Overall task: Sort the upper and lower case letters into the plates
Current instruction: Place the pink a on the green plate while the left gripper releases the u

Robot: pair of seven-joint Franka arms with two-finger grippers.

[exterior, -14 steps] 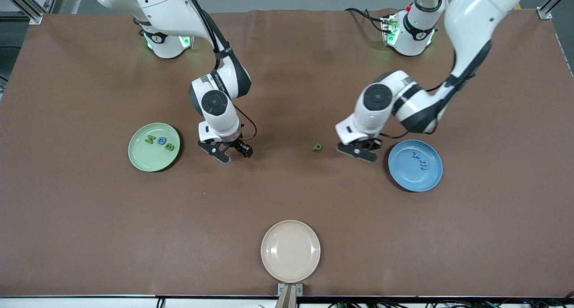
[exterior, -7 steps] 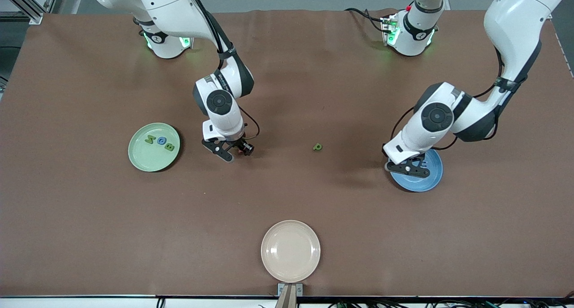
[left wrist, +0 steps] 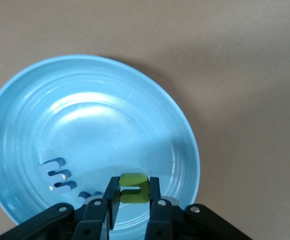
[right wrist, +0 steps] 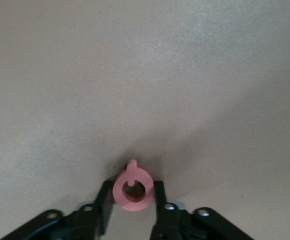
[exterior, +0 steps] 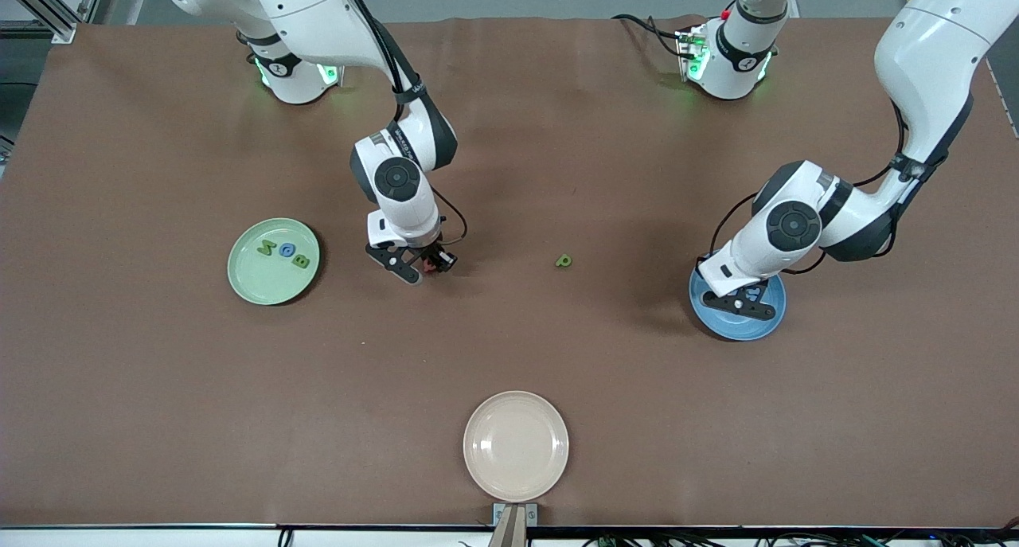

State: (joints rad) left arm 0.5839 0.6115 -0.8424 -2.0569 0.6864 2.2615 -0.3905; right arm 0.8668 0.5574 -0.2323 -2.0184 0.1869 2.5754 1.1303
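Your left tool (left wrist: 134, 202) is over the blue plate (exterior: 768, 324), clenched on a green letter (left wrist: 133, 187), and that plate already has blue letters (left wrist: 58, 175) lying in it. Your right tool (right wrist: 131, 202) is down at the worktop (exterior: 159, 388) between the pale green plate (exterior: 247, 288) and a loose green letter (exterior: 564, 261), clamped on the pink letter (right wrist: 131, 188). In the pale green plate you have three letters (exterior: 284, 252), and the cream plate (exterior: 516, 446) sits nearest the front camera.
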